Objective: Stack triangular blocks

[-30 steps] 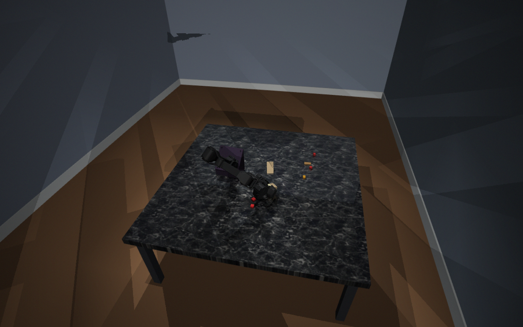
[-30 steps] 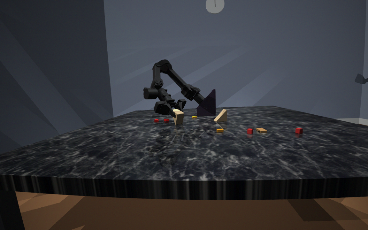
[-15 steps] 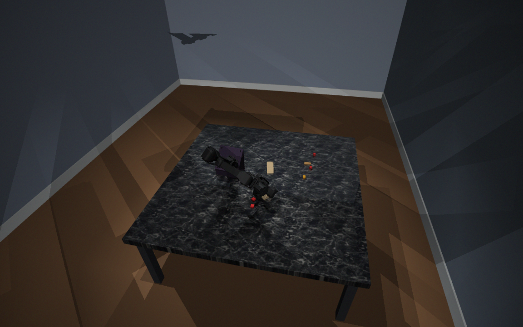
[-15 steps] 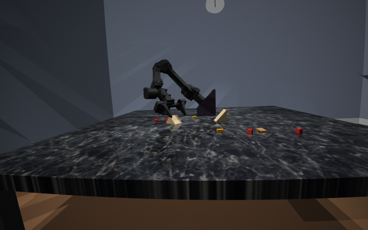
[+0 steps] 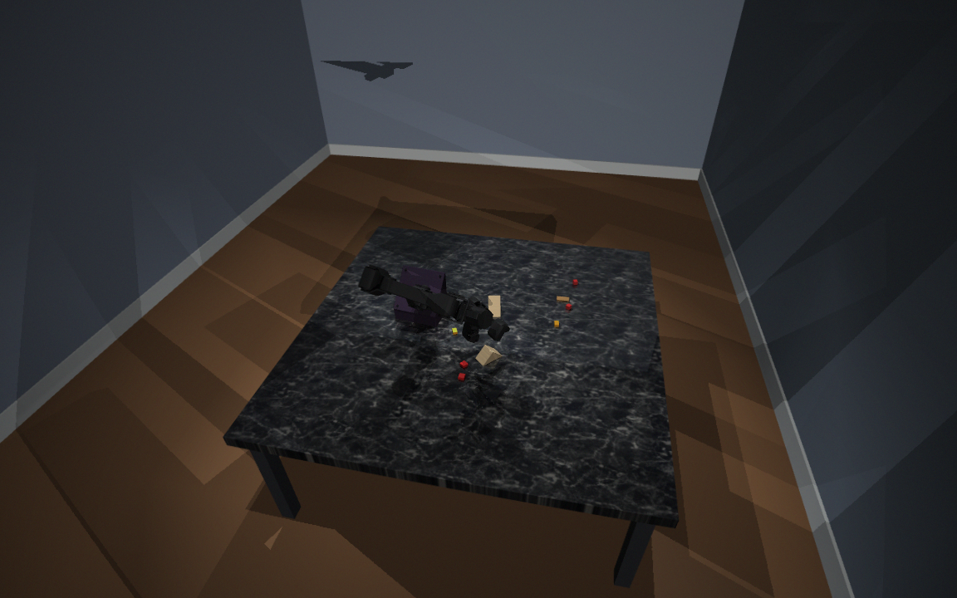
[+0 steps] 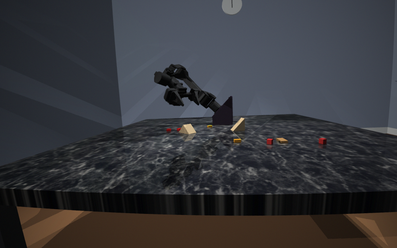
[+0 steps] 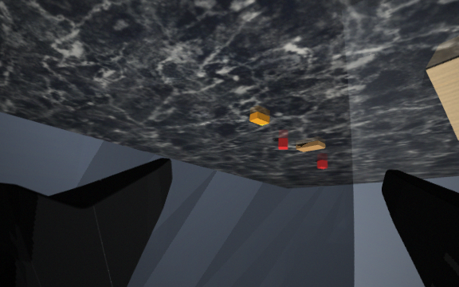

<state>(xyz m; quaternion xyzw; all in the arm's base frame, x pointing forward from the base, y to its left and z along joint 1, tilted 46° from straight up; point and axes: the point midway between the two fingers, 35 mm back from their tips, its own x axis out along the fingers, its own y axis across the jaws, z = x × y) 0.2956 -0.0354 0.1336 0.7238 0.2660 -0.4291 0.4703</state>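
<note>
Claw (image 6: 175, 99): wide, empty, raised mid-frame. Triangular blocks (image 6: 187, 128), (image 6: 238, 124) apart on surface (image 6: 193, 203). Step: regrasp; next, descend on left block.

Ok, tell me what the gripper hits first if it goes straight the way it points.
Probably nothing: the open gripper points past the table edge toward the wall, its fingers framing bare space. Depth is unclear.

On the table (image 6: 70, 172): two tan triangular blocks, one (image 6: 187, 128) left of the arm's purple base (image 6: 224, 115), one (image 6: 238, 124) just in front of it; four red cubes, such as (image 6: 322, 141); two yellow blocks, such as (image 6: 237, 140); one flat tan slab (image 6: 282, 140); one arm (image 6: 193, 86).
</note>
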